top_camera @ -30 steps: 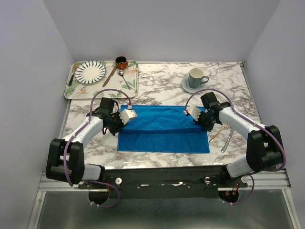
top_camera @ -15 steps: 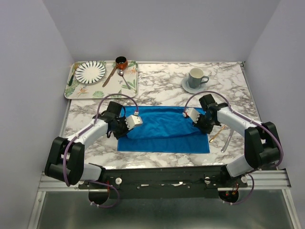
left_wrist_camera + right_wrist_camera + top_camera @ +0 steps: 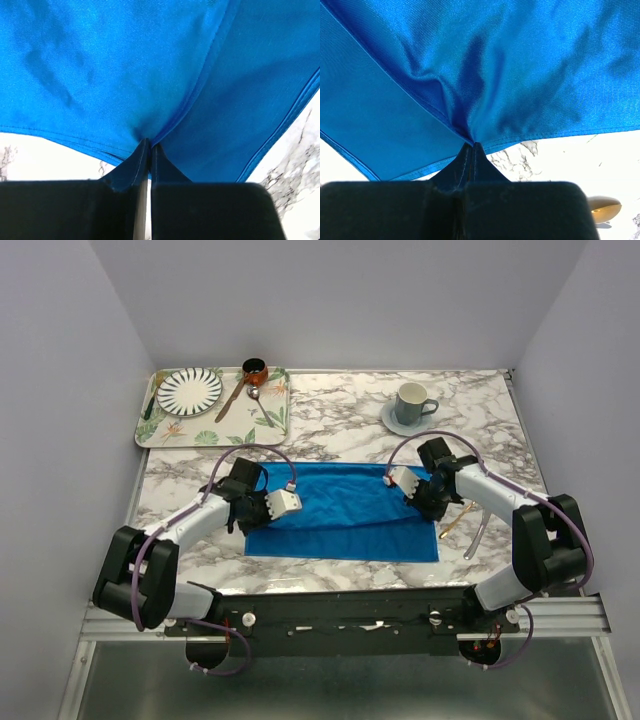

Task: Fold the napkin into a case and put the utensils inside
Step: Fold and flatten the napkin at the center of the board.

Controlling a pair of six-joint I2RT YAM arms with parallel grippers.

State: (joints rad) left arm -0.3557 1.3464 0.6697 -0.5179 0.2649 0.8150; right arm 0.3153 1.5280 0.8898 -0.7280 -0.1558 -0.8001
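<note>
The blue napkin (image 3: 340, 525) lies folded over on the marble table, its upper layer lifted at both ends. My left gripper (image 3: 256, 515) is at the napkin's left edge. In the left wrist view the left gripper (image 3: 148, 146) is shut on a pinch of napkin (image 3: 125, 65). My right gripper (image 3: 428, 502) is at the napkin's right edge. The right wrist view shows the right gripper (image 3: 472, 145) shut on the napkin (image 3: 520, 65). A gold spoon (image 3: 450, 523) and a silver utensil (image 3: 478, 530) lie just right of the napkin. The gold spoon's bowl (image 3: 605, 207) shows in the right wrist view.
A patterned tray (image 3: 150, 430) at the back left holds a striped plate (image 3: 189, 390), a brown-handled spoon (image 3: 236, 397) and a small brown cup (image 3: 255, 369). A grey mug (image 3: 411, 402) stands on a saucer at the back right.
My left gripper has moved a little nearer, still holding the napkin's left edge. The right gripper has hardly moved.
</note>
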